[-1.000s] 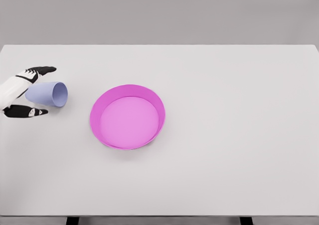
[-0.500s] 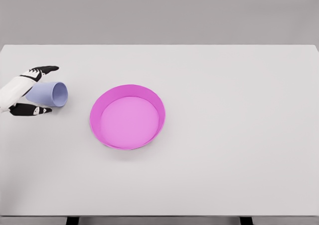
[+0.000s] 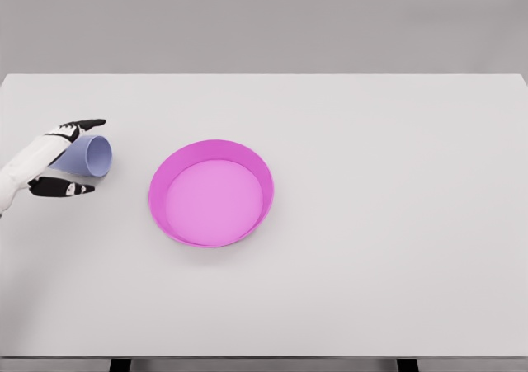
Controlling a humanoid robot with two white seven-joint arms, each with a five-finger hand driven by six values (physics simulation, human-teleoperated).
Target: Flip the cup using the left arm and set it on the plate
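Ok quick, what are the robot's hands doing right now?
Left hand: fingers around the lying blue cup, though a firm grip cannot be told.
Right hand: not in view.

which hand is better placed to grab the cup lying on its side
Left. The left hand already brackets the cup, fingers above and below it, left of the plate. No right arm is in view.
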